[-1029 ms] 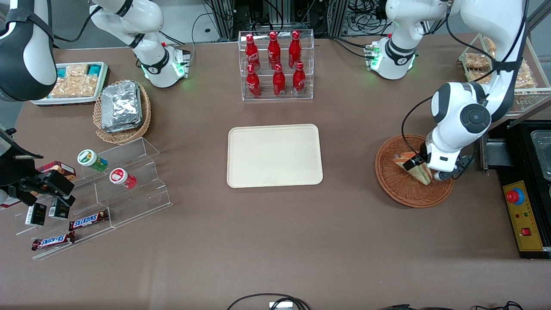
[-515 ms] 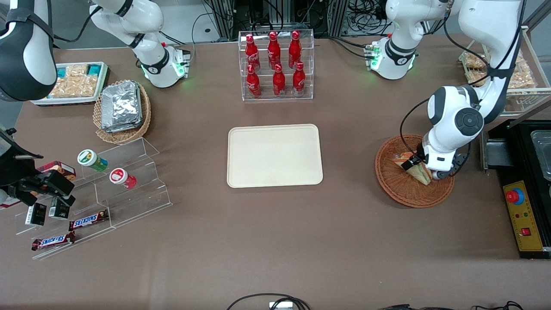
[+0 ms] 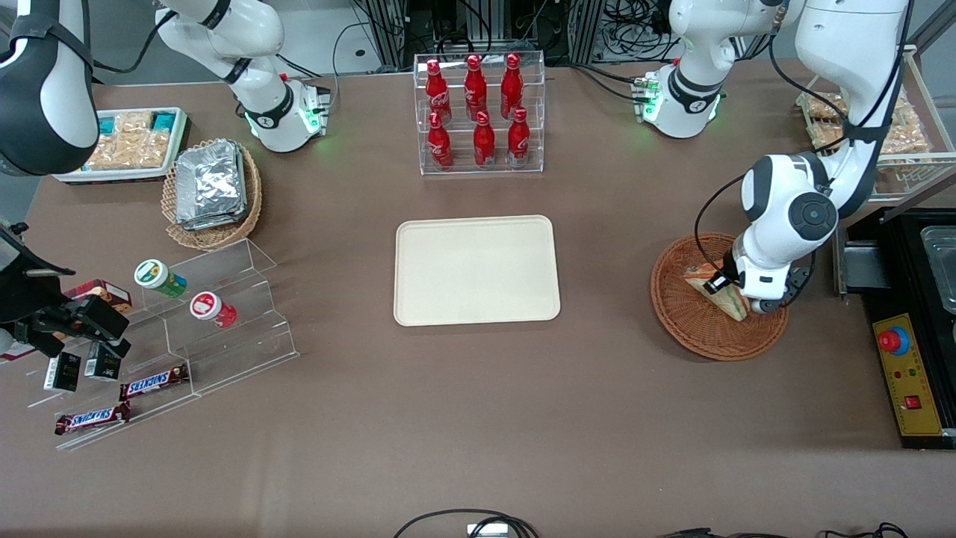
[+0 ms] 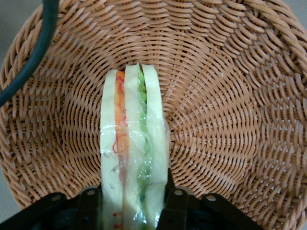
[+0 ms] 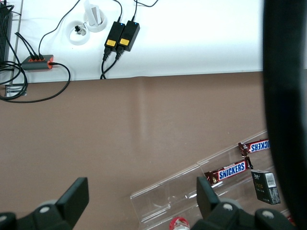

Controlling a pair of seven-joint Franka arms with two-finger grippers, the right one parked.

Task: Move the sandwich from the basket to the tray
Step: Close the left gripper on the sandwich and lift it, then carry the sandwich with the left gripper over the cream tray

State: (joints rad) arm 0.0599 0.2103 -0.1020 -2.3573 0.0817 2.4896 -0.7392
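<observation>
The sandwich (image 3: 736,303), a clear-wrapped wedge with orange and green filling, stands on edge in the reddish-brown wicker basket (image 3: 691,323) toward the working arm's end of the table. My gripper (image 3: 726,288) reaches down into the basket. In the left wrist view its black fingers (image 4: 90,203) press against both bread faces of the sandwich (image 4: 132,139), which bulges between them, with the basket (image 4: 230,115) weave all around. The gripper (image 4: 132,211) is shut on the sandwich. The cream-beige tray (image 3: 476,270) lies bare at the table's middle.
A clear rack of red bottles (image 3: 479,112) stands farther from the front camera than the tray. A tan basket of foil packs (image 3: 211,193), a white snack tray (image 3: 127,143) and a stepped acrylic stand (image 3: 187,336) lie toward the parked arm's end. A control box (image 3: 907,373) sits beside the wicker basket.
The working arm's wrist has shifted slightly toward the tray and lowered over the basket. The sandwich stays in the basket, held between the fingers.
</observation>
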